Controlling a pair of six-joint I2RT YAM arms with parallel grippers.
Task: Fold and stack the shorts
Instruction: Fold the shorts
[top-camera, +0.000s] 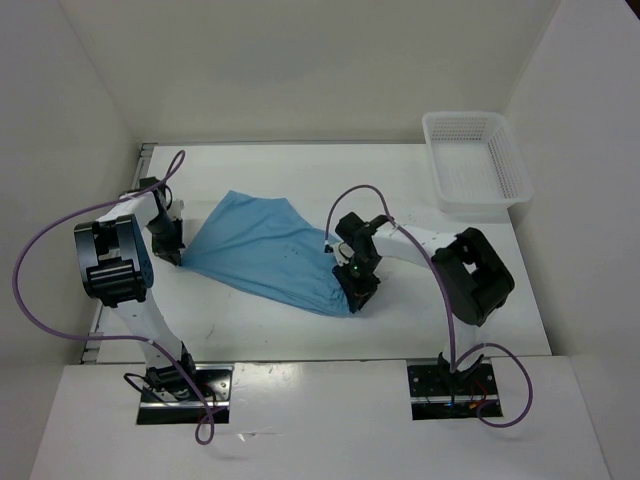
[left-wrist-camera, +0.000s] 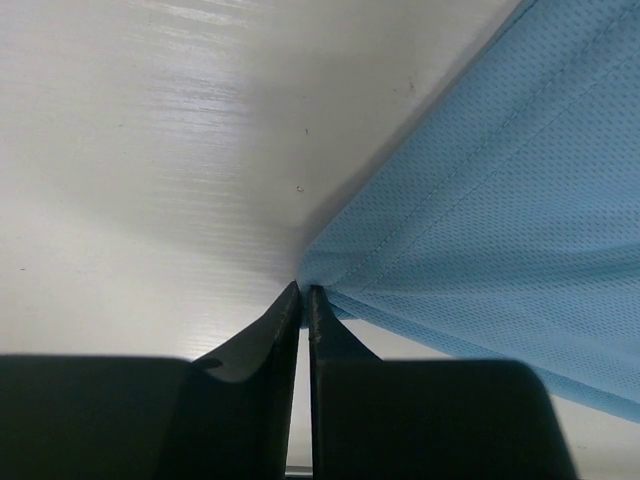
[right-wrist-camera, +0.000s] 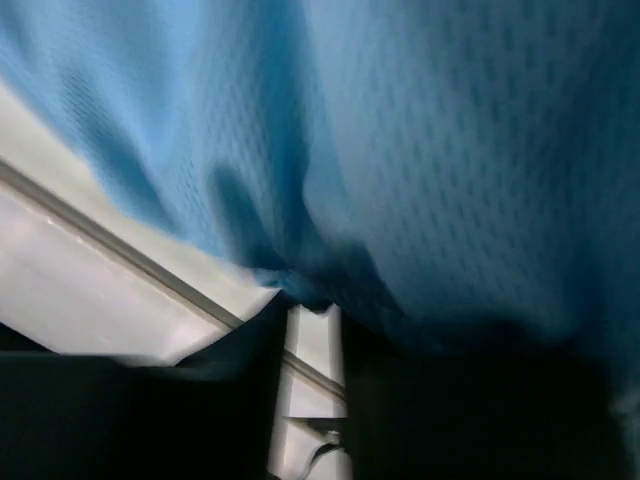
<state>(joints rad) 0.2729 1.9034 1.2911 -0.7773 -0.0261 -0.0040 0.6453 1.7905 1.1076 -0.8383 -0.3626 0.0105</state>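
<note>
On the white bench (top-camera: 450, 300), your light blue mesh-fabric shorts (top-camera: 265, 250) are stretched between both arms, not yet folded. Left fingers (left-wrist-camera: 265, 345) pinch one corner; right fingers (right-wrist-camera: 240, 350) stand a little apart at the other end. You have all the folding and stacking left.

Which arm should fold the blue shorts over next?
Probably the left. The left gripper pinches a corner of the shorts tight and can carry it across; the right gripper looks parted, its hold doubtful.
</note>
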